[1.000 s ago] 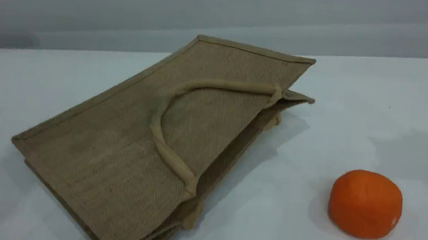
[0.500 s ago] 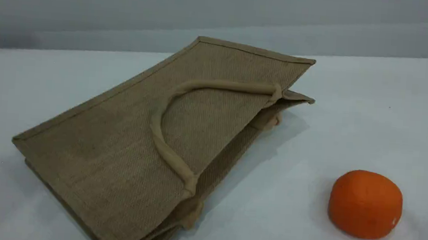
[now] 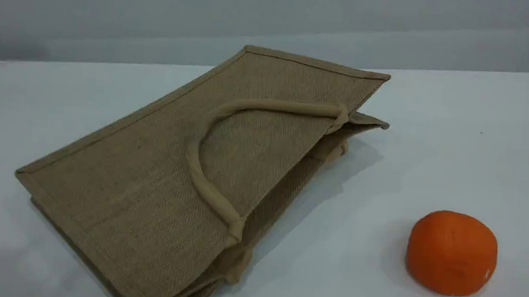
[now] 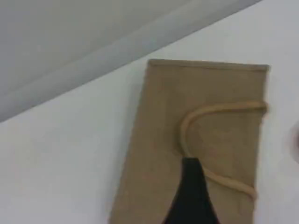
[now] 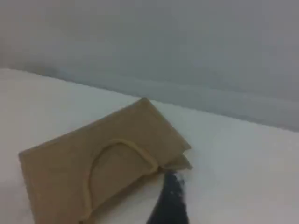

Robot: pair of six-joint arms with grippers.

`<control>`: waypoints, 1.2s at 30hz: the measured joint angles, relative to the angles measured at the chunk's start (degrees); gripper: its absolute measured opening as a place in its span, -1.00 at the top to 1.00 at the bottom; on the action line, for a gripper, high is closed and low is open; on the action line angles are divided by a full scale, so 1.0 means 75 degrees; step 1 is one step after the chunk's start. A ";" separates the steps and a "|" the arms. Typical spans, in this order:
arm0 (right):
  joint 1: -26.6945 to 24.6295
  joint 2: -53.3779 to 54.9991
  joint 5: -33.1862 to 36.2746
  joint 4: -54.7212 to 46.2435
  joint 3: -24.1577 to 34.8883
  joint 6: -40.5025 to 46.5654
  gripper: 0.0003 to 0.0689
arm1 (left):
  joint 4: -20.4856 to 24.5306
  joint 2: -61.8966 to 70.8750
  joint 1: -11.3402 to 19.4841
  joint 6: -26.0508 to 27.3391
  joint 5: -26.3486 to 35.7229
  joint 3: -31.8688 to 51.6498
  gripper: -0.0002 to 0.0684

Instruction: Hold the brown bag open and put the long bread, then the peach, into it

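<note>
The brown bag (image 3: pixel 148 182) lies flat on its side on the white table, with its mouth toward the right and only slightly parted. Its beige handle (image 3: pixel 196 162) is folded back over the upper panel. The long bread is out of view. Neither arm shows in the scene view. In the left wrist view one dark fingertip (image 4: pixel 191 191) hangs high over the brown bag (image 4: pixel 163 140), close to its handle. In the right wrist view one dark fingertip (image 5: pixel 171 198) hovers above the table beside the brown bag's (image 5: pixel 65 163) mouth corner. Nothing is in either gripper.
The bright orange round peach (image 3: pixel 451 252) sits on the table (image 3: pixel 435 133) to the right of the bag, near the front. A grey wall runs along the table's far edge.
The bag and the orange peach have not moved. A faint shadow on the right of the table has gone, and a soft one now lies at the lower left.
</note>
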 joint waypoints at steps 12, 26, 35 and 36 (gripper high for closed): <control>0.0000 -0.2575 -0.0028 -0.0078 0.2235 -0.0294 -0.67 | 0.0016 -0.3642 0.0000 0.0000 -0.0001 0.3129 -0.44; 0.0000 -0.4247 -0.0706 -0.0699 0.5264 -0.0687 -0.67 | 0.0355 -0.6952 0.0000 -0.0093 -0.0358 0.6066 -0.44; 0.0000 -0.4453 -0.0869 -0.0902 0.5934 -0.0687 -0.67 | 0.0890 -0.7085 0.0000 -0.0869 -0.0982 0.7278 -0.44; 0.0000 -0.4493 -0.0943 -0.0902 0.5934 -0.0680 -0.67 | 0.0890 -0.7085 0.0000 -0.0876 -0.1063 0.7395 -0.44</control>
